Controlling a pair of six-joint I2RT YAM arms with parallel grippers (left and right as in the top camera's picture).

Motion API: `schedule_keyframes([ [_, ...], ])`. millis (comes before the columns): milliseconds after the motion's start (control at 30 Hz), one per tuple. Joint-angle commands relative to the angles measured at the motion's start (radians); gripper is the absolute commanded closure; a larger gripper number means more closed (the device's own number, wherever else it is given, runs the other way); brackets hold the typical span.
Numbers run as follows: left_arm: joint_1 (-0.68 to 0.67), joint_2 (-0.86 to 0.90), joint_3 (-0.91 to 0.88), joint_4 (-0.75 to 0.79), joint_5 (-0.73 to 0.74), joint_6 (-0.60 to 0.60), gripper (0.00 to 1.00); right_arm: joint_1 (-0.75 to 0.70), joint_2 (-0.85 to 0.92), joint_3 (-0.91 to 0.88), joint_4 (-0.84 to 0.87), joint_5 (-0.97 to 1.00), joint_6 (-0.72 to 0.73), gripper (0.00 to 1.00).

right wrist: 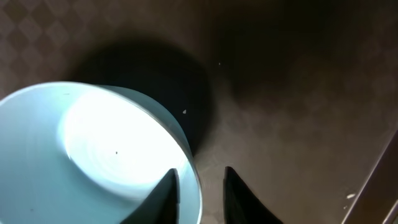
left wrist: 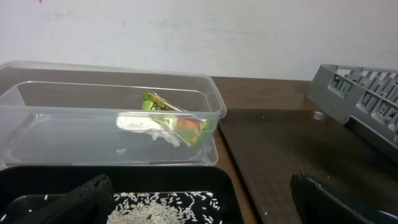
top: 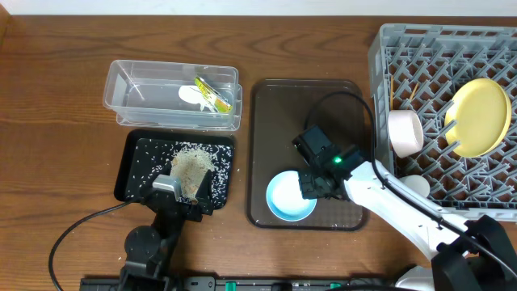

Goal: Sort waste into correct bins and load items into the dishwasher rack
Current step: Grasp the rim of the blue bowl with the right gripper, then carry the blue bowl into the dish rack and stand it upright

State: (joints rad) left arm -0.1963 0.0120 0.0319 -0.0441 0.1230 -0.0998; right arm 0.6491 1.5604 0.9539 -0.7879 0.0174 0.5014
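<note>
Right wrist view has it up close: my right claw straddles the rim of the light blue bowl, one finger over the inside, the other just outside the wall. The gap is narrow, and the outer finger looks apart from the wall, so I judge nothing is clamped. From overhead the bowl sits at the near left of the brown tray, with the dishwasher rack to the right, the yellow plate and pinkish bowl already in it. This bowl looks rigid, smooth and probably slick, light enough for a rim pinch, though it may swing or slip if I grip too shallow. I'd want the fingers well down the wall before I squeeze. My left claw hangs wide apart and empty over the black tray of rice.
</note>
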Motion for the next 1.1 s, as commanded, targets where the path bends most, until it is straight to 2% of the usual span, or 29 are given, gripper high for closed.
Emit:
schedule_keyframes([
  [0,0.005,-0.008,-0.028,-0.014,-0.004,0.013,0.07,0.006,-0.01,-0.02,0.003,0.001,0.039,0.74],
  [67,0.005,-0.008,-0.028,-0.014,-0.005,0.013,0.07,0.014,-0.01,-0.044,0.022,0.0,0.045,0.76],
  [133,0.005,-0.008,-0.028,-0.014,-0.005,0.013,0.07,0.016,-0.01,-0.069,0.04,0.0,0.066,0.71],
  [167,0.005,-0.008,-0.028,-0.014,-0.004,0.013,0.07,0.016,-0.01,-0.075,0.041,0.0,0.074,0.72],
  [267,0.005,-0.008,-0.028,-0.014,-0.005,0.013,0.07,0.016,-0.011,-0.077,0.038,0.0,0.074,0.96],
  [300,0.005,-0.008,-0.028,-0.014,-0.005,0.013,0.07,0.016,-0.012,-0.075,0.04,0.002,0.073,0.99],
  [433,0.005,-0.008,-0.028,-0.014,-0.005,0.013,0.07,-0.007,-0.028,-0.029,0.003,0.078,0.024,0.99],
  [533,0.005,-0.008,-0.028,-0.014,-0.004,0.013,0.07,-0.028,-0.062,0.059,-0.087,0.259,0.02,0.99],
  [667,0.005,-0.008,-0.028,-0.014,-0.005,0.013,0.07,-0.035,-0.118,0.203,-0.19,0.66,0.016,0.99],
  [767,0.005,-0.008,-0.028,-0.014,-0.004,0.013,0.07,-0.035,-0.15,0.274,-0.18,0.976,0.005,0.99],
  [833,0.005,-0.008,-0.028,-0.014,-0.004,0.013,0.07,-0.042,-0.156,0.29,-0.119,1.19,-0.036,0.99],
  [933,0.005,-0.008,-0.028,-0.014,-0.004,0.013,0.07,-0.082,-0.148,0.289,0.025,1.409,-0.148,0.99],
  [1000,0.005,-0.008,-0.028,-0.014,-0.004,0.013,0.07,-0.135,-0.138,0.289,0.142,1.447,-0.239,0.99],
  [1067,0.005,-0.008,-0.028,-0.014,-0.004,0.013,0.07,-0.206,-0.122,0.289,0.251,1.401,-0.348,0.99],
])
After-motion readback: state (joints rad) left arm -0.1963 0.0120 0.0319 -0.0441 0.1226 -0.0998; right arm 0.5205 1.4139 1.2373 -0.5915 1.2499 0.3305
